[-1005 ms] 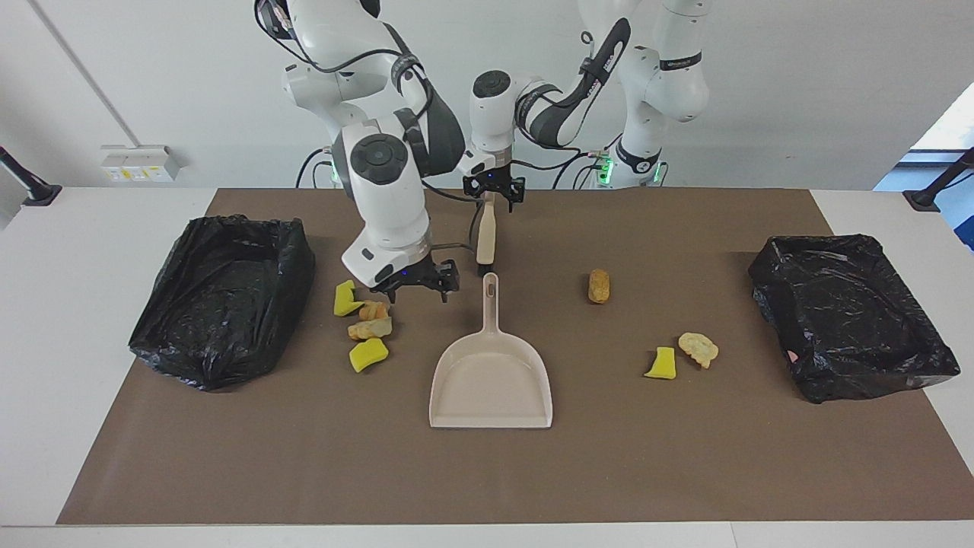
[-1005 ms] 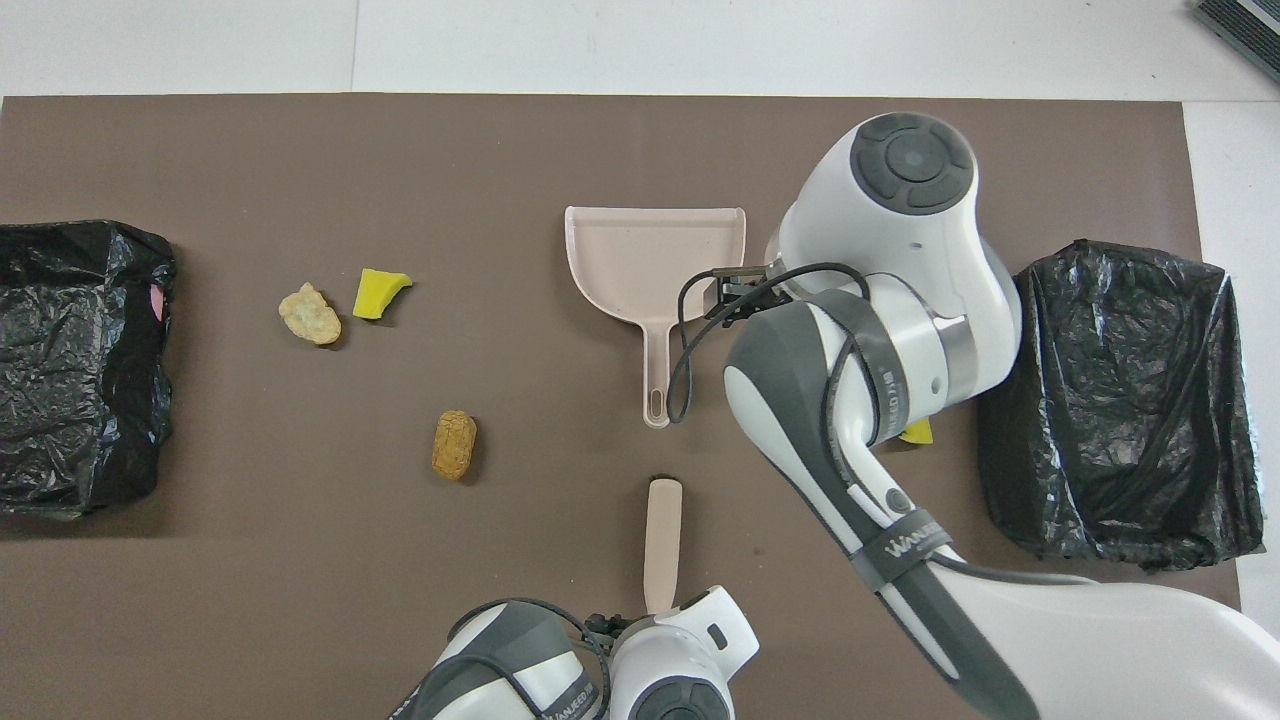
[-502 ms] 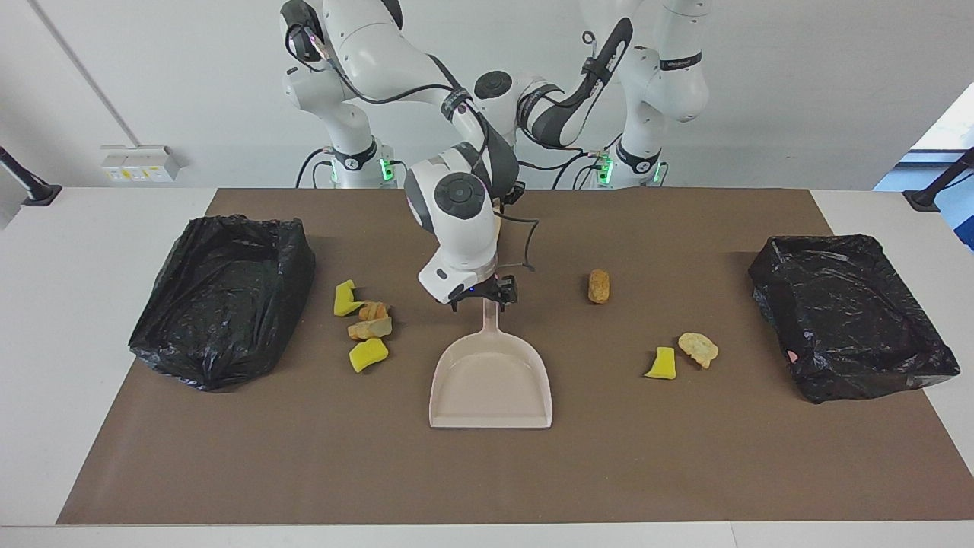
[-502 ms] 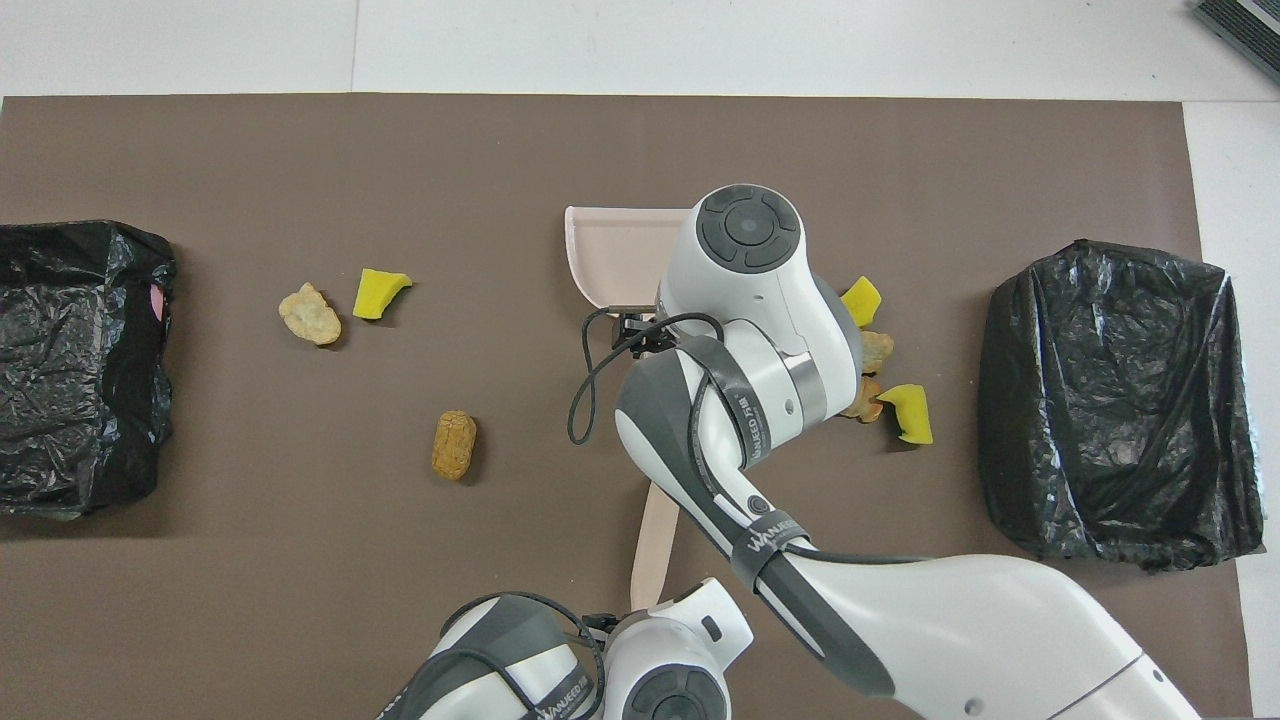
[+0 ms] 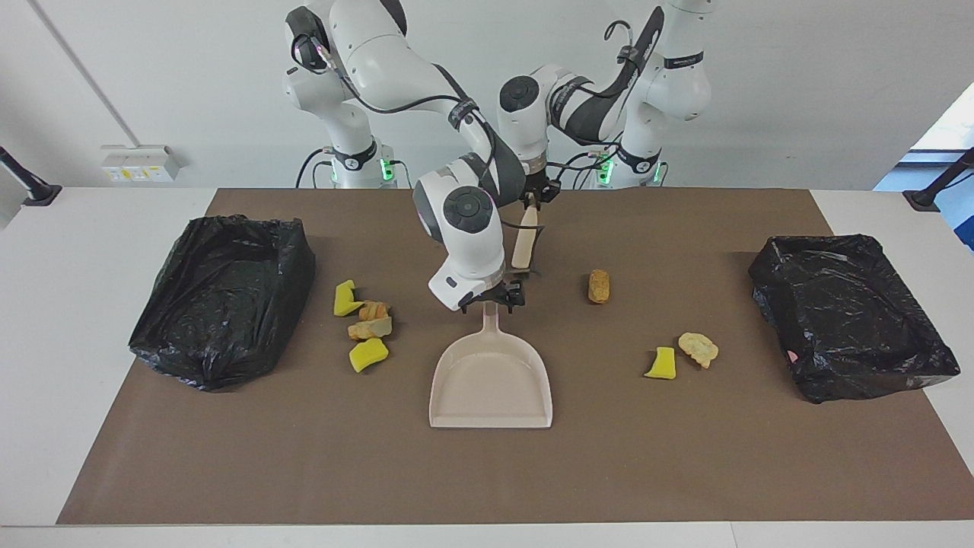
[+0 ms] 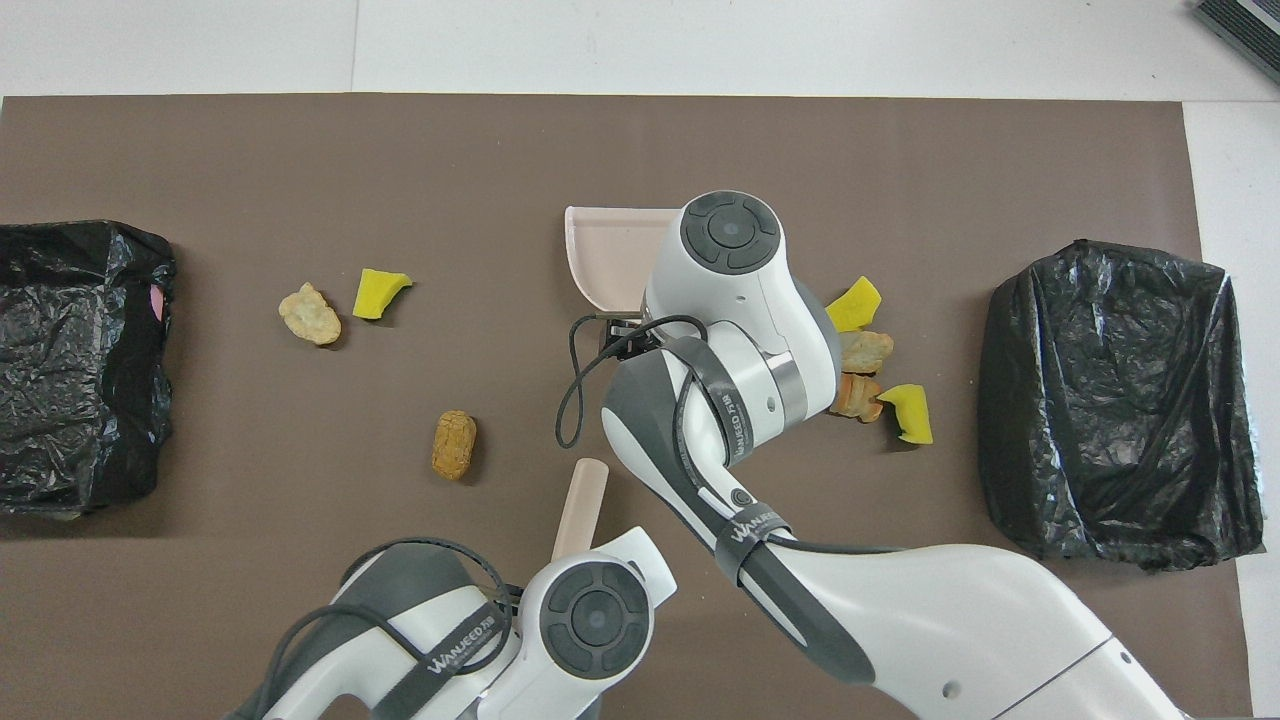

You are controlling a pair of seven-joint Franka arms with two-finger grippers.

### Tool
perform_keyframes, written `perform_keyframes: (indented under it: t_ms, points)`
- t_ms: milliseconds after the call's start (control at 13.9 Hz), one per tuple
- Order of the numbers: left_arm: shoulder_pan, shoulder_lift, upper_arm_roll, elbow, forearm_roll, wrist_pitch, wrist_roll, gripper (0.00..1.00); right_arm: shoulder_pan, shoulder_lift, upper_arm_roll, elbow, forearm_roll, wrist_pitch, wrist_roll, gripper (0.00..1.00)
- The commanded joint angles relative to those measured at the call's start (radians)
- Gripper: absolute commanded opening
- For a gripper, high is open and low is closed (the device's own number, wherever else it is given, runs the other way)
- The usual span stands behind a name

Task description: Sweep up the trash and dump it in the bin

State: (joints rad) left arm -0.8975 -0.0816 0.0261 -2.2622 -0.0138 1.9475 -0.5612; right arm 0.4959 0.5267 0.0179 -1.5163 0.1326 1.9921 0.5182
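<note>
Two black bins (image 5: 221,297) flanking dustpan (image 5: 491,380)

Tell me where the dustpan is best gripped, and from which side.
Grip the dustpan by its slim handle, coming down from above. The pan lies flat with the handle pointing toward the robots, and the wide tray is too broad to pinch. The right end effector, open, is at the handle's end; the left end effector holds the brush.

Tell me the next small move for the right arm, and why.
Probably close the right gripper on the dustpan handle. It sits open at the handle's end, the pan lies flat on the mat, and the left gripper already holds the brush up.
</note>
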Motion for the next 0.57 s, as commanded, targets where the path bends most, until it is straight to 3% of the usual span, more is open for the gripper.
perform_keyframes:
  t_ms: [0, 144, 215, 502]
  points:
    - [0.089, -0.07, -0.008, 0.003, 0.015, -0.068, 0.095, 0.0, -0.002, 0.01, 0.005, 0.013, 0.022, 0.004, -0.004, 0.59]
    - [0.156, -0.116, -0.009, 0.003, 0.054, -0.104, 0.15, 0.0, 0.003, 0.007, 0.005, 0.002, 0.025, 0.007, -0.01, 0.31]
    - [0.205, -0.131, -0.009, 0.006, 0.055, -0.102, 0.182, 0.0, 0.003, 0.006, 0.005, 0.002, 0.025, 0.004, -0.012, 0.0]
    - [0.368, -0.107, -0.011, 0.036, 0.132, -0.061, 0.262, 0.0, -0.007, -0.002, 0.005, 0.042, -0.022, -0.1, -0.059, 0.0]
